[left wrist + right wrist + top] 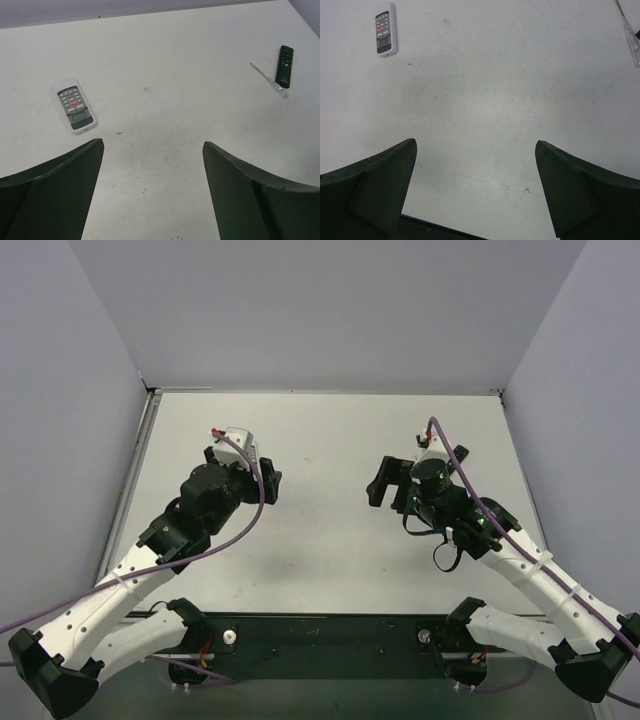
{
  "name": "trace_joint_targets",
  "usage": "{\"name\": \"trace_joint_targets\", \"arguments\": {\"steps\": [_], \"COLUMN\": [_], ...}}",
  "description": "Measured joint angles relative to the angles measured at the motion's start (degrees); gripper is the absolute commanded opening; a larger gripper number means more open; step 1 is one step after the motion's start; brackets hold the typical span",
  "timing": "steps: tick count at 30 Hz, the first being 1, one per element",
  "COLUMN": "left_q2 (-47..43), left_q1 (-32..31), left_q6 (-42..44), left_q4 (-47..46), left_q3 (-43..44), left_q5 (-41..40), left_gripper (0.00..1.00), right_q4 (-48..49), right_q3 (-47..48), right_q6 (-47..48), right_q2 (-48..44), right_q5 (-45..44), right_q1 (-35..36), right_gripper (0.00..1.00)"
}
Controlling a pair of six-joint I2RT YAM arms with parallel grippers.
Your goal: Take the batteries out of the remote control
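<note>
remote control (285,66) untouched; left gripper (152,150), right gripper (475,145) hover, jaws spread.

A robotics laboratory cell is indicated by a white bench (330,430) enclosed by plain grey panels (60,340), with a cabled left arm (110,605) and right arm (545,580) bolted at its near edge.

Matt table (175,50) (lightly scuffed), plastic remote control (285,66)
</note>
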State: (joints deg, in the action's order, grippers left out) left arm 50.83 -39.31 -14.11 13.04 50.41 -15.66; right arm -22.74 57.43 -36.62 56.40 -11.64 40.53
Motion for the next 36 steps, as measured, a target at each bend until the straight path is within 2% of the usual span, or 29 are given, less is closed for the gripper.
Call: {"name": "trace_joint_targets", "arguments": {"steps": [5,7,8,9,12,15,21,28,36], "left_q2": [4.92,8.39,11.39,14.40,24.17,34.01,52.11,67.32,73.00], "left_q1": [0.33,1.70,4.07,6.71,14.71,18.51,21.46,23.02,22.99], "left_q6": [-0.24,-0.70,-1.92,-3.26,-5.35,-6.27,-7.41,-8.94,-9.40], "left_q4": [3.56,5.44,8.00,9.57,14.51,17.92,22.86,27.87,29.86], "left_q3": [3.43,5.86,8.61,11.30,19.98,27.56,38.91,45.66,50.75], "left_q5": [-7.82,-10.14,-10.36,-10.45,-9.86,-9.16,-3.96,-3.26,-2.93], "left_gripper": [0.91,0.87,0.81,0.80,0.84,0.85,0.86,0.81,0.81], "right_q4": [-0.83,-0.83,-0.92,-1.07,-1.49,-2.03,-2.32,-1.81,-1.86], "right_q3": [-0.15,-0.66,-1.25,-1.53,-3.06,-4.44,-6.71,-9.05,-9.70], "right_q6": [-0.31,-0.33,-0.33,-0.31,-0.26,0.00,2.21,3.28,5.20], "right_q2": [-1.53,-2.49,-2.99,-3.54,-5.25,-7.61,-16.02,-21.66,-22.10], "right_q5": [-0.09,-0.24,-0.50,-0.57,-1.07,-1.14,-0.72,0.66,1.53], "right_q1": [0.02,0.13,0.35,0.63,1.86,2.49,3.28,3.82,4.20], "right_gripper": [0.99,1.00,0.99,0.99,0.99,0.99,0.99,0.98,0.98]}}
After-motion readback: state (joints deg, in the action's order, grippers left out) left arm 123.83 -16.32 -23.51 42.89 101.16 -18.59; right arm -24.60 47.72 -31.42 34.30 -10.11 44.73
